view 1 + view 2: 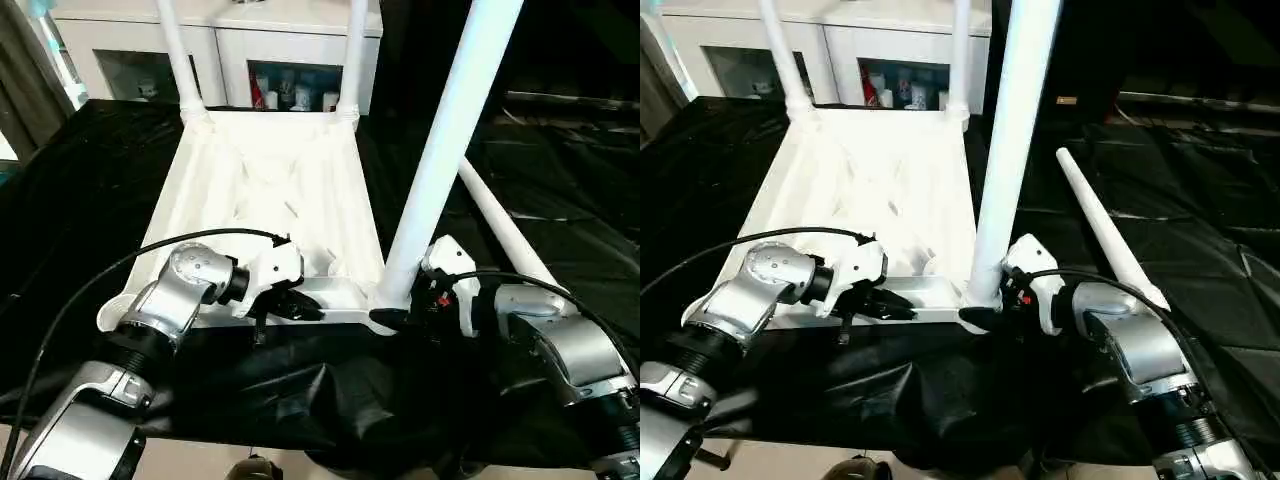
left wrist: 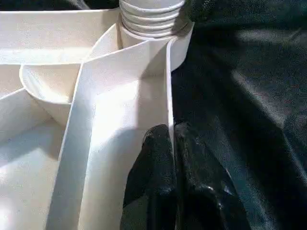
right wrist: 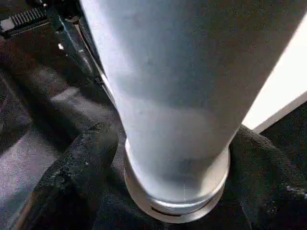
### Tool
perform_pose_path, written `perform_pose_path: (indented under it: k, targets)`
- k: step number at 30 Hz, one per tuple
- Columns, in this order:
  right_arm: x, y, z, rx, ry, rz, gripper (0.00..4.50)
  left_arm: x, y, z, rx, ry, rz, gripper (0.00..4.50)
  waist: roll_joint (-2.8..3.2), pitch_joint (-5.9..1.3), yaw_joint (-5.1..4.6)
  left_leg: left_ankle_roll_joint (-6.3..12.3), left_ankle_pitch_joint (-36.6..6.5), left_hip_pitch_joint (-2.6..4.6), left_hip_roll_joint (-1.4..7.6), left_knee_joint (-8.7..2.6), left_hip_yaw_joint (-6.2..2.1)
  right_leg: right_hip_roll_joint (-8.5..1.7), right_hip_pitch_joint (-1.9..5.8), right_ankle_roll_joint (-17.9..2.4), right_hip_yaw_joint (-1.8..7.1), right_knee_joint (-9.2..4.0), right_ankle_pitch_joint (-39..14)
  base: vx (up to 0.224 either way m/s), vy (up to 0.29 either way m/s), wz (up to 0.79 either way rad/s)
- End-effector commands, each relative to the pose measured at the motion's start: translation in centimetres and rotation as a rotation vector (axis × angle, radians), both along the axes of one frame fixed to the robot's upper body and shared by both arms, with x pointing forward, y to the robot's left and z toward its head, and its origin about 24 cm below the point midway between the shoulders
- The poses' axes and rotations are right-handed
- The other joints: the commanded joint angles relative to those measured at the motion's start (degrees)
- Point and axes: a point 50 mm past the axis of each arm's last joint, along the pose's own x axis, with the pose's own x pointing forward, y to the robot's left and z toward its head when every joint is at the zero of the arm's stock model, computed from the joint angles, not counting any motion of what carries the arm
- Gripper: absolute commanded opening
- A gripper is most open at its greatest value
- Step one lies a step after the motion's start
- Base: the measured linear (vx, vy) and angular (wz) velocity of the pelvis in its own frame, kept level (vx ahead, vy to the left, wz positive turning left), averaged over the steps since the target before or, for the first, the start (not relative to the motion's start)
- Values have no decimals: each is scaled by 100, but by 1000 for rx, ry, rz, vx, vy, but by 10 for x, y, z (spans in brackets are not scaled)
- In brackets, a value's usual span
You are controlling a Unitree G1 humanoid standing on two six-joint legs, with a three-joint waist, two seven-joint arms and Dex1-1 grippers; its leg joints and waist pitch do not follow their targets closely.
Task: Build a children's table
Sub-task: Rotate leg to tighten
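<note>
**Right gripper seating the third leg**

Right gripper [image 1: 400,318] wraps the near-right leg [image 1: 440,160] at its base, where it enters the upturned table top [image 1: 270,190]. My left gripper [image 2: 172,163] is clenched on the near rim, bracing it. I'd keep the leg plumb and twist it fully home. A fourth leg [image 1: 505,230] lies alongside.

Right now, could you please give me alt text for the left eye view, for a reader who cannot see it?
An upside-down white table top lies on a black cloth, with two legs standing at its far corners. The right gripper has its fingers around the base of a third leg at the near right corner, while the left gripper pinches the near rim. A fourth leg lies on the cloth.
</note>
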Motion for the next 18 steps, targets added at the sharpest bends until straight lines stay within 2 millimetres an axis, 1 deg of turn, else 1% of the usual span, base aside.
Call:
perform_pose_path:
  k: [1,4,5,6,8,11,13,15,16,17,18]
  targets:
    - [-3,8,-1,-14,3,56,341,-2,-8,1,-14,-9,-40,0,-13,-415,-19,-11,-1489,170,452,-387,-201,-458,234,-1136,281,-318,-1332,0,0,0]
    - [-2,9,-4,-18,10,49,321,-1,-6,1,-2,-13,-36,0,-23,-437,-10,34,-1321,162,444,-365,-194,-451,249,-1210,270,-276,-1042,0,0,0]
    - [-1,10,-3,-17,12,49,297,0,-5,1,0,-15,-33,0,-8,-438,-3,47,-1297,159,441,-359,-196,-450,249,-1226,269,-269,-999,0,0,0]
    - [-1,10,-3,-16,13,49,297,1,-4,2,2,-16,-31,0,-10,-437,-5,68,-1287,158,439,-355,-190,-444,249,-1243,268,-267,-958,0,0,0]
    - [-1,11,-3,-7,15,48,281,1,-3,2,3,-16,-29,0,-8,-434,-4,70,-1334,159,440,-354,-190,-444,248,-1257,268,-272,-1007,0,0,0]
    - [-2,11,-3,0,21,49,272,0,-3,2,2,-13,-30,0,11,-418,1,8,-1503,165,444,-364,-200,-454,239,-1224,274,-292,-1233,0,0,0]
    - [-2,10,-2,1,22,49,271,1,-5,3,0,-13,-29,0,15,-389,-2,-60,-1717,174,445,-379,-207,-453,218,-1171,282,-322,-1496,0,0,0]
    - [-2,10,-5,3,24,39,270,2,-5,3,0,-15,-18,0,9,-385,-3,-94,-1800,180,445,-385,-215,-461,217,-1134,284,-330,-1632,0,0,0]
    - [1,13,-15,3,15,-62,269,4,-3,-1,10,-25,49,0,12,-378,-11,-111,-1841,178,446,-388,-219,-463,211,-1106,287,-340,-1703,0,0,0]
    - [1,13,-15,3,15,-62,269,4,-3,-1,10,-25,49,0,46,-383,-21,-137,-1867,180,448,-389,-221,-472,188,-1109,295,-341,-1728,0,0,0]
    - [2,14,-17,3,14,-84,269,5,-2,-1,12,-27,63,0,19,-369,-50,-199,-1994,172,433,-403,-237,-467,202,-1070,284,-359,-1880,0,0,0]
